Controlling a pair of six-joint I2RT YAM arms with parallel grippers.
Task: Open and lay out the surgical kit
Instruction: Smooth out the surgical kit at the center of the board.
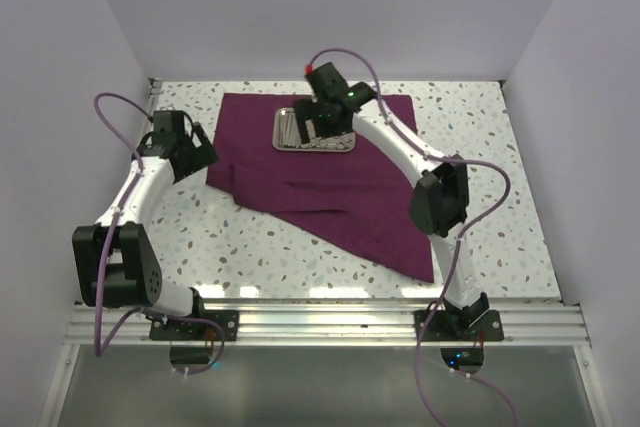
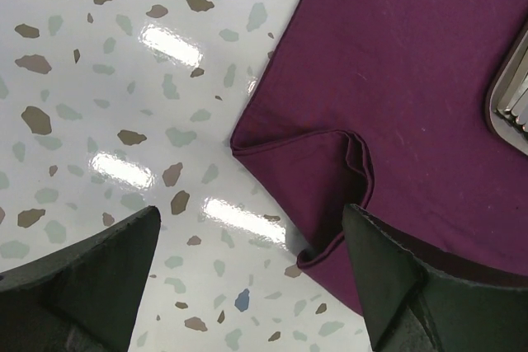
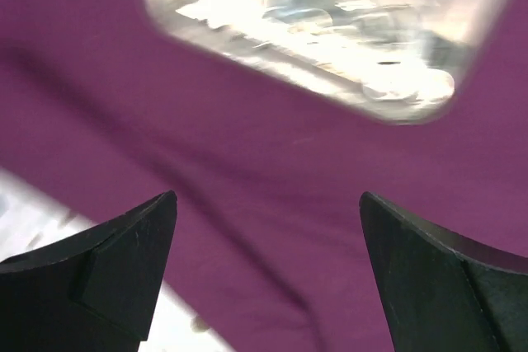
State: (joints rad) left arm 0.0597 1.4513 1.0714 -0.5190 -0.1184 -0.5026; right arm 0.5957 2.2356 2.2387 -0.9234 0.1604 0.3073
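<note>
The maroon cloth wrap (image 1: 340,187) lies spread on the table, one corner reaching toward the near right. A small shiny steel tray (image 1: 316,131) with thin silver instruments sits on its far part. My right gripper (image 1: 312,127) is open above the tray; its wrist view shows the blurred tray (image 3: 313,26) ahead and cloth (image 3: 272,204) under the fingers. My left gripper (image 1: 205,159) is open and empty at the cloth's left edge, where a folded corner (image 2: 330,204) lies beside its right finger (image 2: 388,278). The tray's edge (image 2: 513,96) shows at the right.
Speckled white tabletop (image 1: 250,237) surrounds the cloth. White walls close the left, far and right sides. A metal rail (image 1: 330,322) runs along the near edge by the arm bases.
</note>
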